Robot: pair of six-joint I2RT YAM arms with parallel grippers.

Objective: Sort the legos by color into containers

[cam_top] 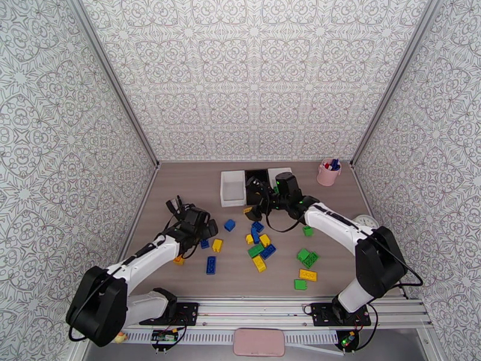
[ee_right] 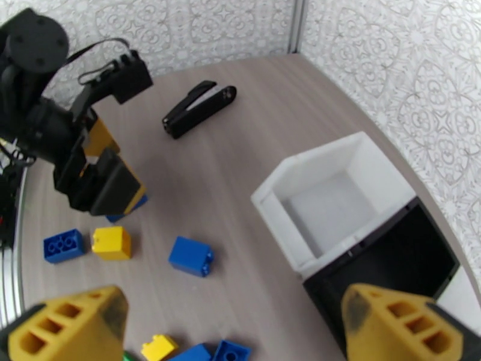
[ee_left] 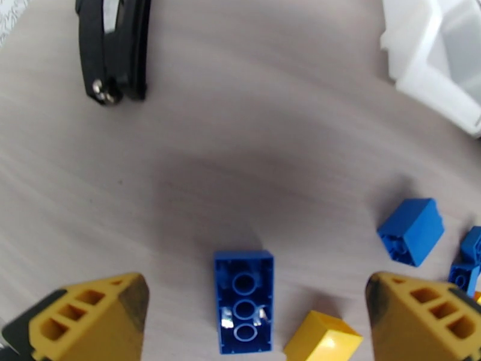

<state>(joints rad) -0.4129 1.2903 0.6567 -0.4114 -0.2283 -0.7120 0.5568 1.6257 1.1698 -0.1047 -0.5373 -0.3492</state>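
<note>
Nearest the arm bases, loose legos [cam_top: 258, 251] in blue, yellow and green lie scattered over the middle of the counter [cam_top: 180, 188], none stacked. The left claw [ee_left: 255, 290] hangs released, jaws spread wide, directly over an oblong blue brick [ee_left: 243, 299]. This brick lies studs-down with its hollow underside showing, and a yellow brick [ee_left: 323, 339] sits just beside its lower right corner. To make the pick well, lower the claw straight down. Keep the brick's long axis running between the fingers so that they close on the long flat sides, and avoid nudging the yellow neighbour. A square blue brick [ee_left: 412, 231] lies apart to the right. Further back, the right claw [ee_right: 237, 323] likewise stands released and empty at the near edge of the black container [ee_right: 391, 260], which touches a white container [ee_right: 312, 160]. The white one appears empty; the black one's contents cannot be made out. A black stapler [ee_right: 198, 108] lies beyond, well apart.
</note>
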